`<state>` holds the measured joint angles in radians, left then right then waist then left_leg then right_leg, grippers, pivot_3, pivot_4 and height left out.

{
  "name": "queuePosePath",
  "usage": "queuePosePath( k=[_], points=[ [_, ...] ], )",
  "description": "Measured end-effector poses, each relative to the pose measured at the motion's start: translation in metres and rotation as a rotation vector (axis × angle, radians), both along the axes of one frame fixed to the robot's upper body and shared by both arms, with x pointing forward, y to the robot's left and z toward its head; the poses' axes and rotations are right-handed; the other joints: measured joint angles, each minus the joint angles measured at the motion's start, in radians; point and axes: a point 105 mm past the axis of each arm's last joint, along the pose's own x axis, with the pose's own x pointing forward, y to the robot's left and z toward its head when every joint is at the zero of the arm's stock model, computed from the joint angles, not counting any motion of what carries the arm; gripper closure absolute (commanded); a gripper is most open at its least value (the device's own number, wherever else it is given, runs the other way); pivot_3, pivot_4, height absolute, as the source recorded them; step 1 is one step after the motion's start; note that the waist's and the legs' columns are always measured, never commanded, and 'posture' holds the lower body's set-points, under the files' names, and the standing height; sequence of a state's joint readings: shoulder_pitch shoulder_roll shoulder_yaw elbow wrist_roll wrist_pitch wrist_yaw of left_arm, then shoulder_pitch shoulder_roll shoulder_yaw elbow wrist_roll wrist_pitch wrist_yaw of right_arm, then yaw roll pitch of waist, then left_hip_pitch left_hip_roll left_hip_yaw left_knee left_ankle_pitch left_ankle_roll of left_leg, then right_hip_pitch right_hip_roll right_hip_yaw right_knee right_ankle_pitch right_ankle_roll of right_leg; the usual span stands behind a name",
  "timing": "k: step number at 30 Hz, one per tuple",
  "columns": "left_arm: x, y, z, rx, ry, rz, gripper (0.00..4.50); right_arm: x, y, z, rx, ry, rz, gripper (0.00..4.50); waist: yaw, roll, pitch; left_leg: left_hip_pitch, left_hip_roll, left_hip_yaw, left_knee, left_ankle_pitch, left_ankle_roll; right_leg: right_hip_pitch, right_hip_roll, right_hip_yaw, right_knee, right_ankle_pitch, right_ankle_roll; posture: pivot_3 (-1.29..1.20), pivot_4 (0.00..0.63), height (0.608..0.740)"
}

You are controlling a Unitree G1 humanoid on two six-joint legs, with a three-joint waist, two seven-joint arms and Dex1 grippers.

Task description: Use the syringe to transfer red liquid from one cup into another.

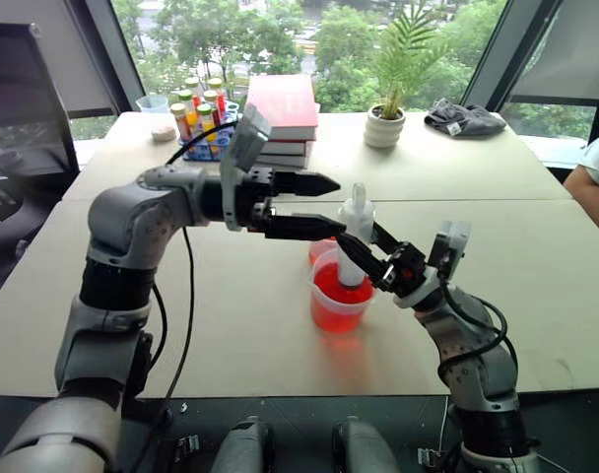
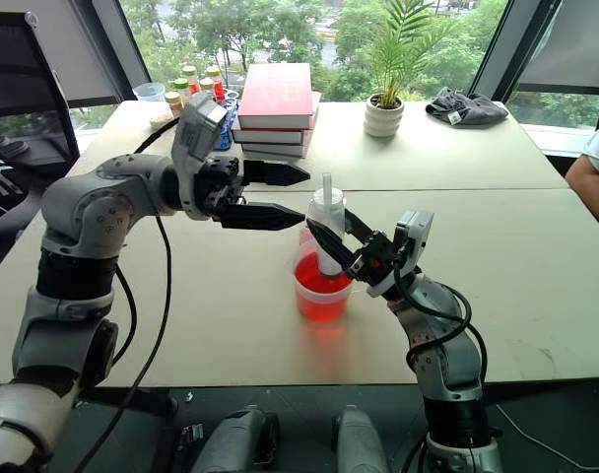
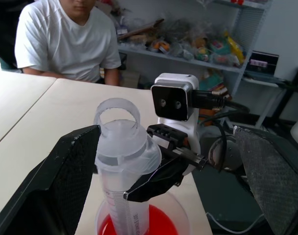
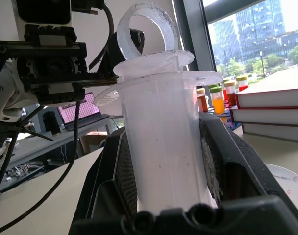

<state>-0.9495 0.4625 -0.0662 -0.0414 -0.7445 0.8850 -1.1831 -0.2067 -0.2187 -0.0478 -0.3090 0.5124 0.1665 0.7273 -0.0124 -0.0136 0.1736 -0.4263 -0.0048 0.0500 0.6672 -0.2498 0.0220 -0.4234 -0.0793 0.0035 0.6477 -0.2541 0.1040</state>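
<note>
Syringe (image 1: 355,232): upright, barrel clamped between the closed fingers of the right gripper (image 1: 364,258), lower end standing in the large beaker (image 1: 341,301). Red liquid (image 1: 339,307): fills the beaker's lower part. Small cup (image 1: 320,251): just behind the beaker, mostly hidden, apparently red-tinted. Left gripper (image 1: 324,205): released, fingers spread wide, level beside the syringe's plunger ring (image 3: 116,111), touching nothing. All on the pale table (image 1: 231,296).
</note>
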Motion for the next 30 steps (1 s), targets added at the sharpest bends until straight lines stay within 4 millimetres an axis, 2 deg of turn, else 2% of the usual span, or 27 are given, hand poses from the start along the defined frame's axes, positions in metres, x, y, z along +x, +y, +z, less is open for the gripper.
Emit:
queuePosePath(
  k=[8,11,18,19,25,30],
  points=[
    [-0.003,-0.014,-0.004,-0.015,0.051,-0.052,0.0,0.001,0.0,-0.001,-0.01,0.008,-0.005,3.09,0.001,0.0,0.0,0.0,0.0,0.0,0.0,0.0,0.0,0.0,0.0,0.0,0.0,0.0,0.0,0.0,0.15,0.74],
    [0.001,-0.018,-0.005,-0.028,0.076,-0.042,0.85,0.0,0.002,-0.002,-0.017,0.008,0.001,3.09,0.001,0.0,0.0,0.0,0.0,0.0,0.0,0.0,0.0,0.0,0.0,0.0,0.0,0.0,0.0,0.0,0.15,0.74],
    [0.011,-0.02,-0.005,-0.038,0.091,0.017,4.19,-0.003,0.004,0.002,-0.025,-0.01,0.025,3.09,0.0,0.0,0.0,0.0,0.0,0.0,0.0,0.0,0.0,0.0,0.0,0.0,0.0,0.0,0.0,0.0,0.15,0.74],
    [0.011,-0.02,-0.004,-0.042,0.09,0.02,4.42,-0.004,0.005,0.002,-0.027,-0.013,0.033,3.09,0.0,0.0,0.0,0.0,0.0,0.0,0.0,0.0,0.0,0.0,0.0,0.0,0.0,0.0,0.0,0.0,0.15,0.74],
    [0.014,-0.021,-0.002,-0.053,0.083,0.023,4.42,-0.004,0.005,0.003,-0.019,-0.012,0.037,3.09,0.003,0.0,0.0,0.0,0.0,0.0,0.0,0.0,0.0,0.001,0.0,0.0,0.0,0.0,0.0,0.0,0.15,0.74],
    [0.017,-0.023,0.008,-0.05,0.051,0.017,4.42,-0.003,0.005,0.008,-0.003,-0.026,0.044,3.09,0.001,0.0,0.0,0.0,0.0,0.0,0.0,0.0,0.0,0.0,0.0,0.0,0.0,0.0,0.0,0.0,0.15,0.74]
  ],
)
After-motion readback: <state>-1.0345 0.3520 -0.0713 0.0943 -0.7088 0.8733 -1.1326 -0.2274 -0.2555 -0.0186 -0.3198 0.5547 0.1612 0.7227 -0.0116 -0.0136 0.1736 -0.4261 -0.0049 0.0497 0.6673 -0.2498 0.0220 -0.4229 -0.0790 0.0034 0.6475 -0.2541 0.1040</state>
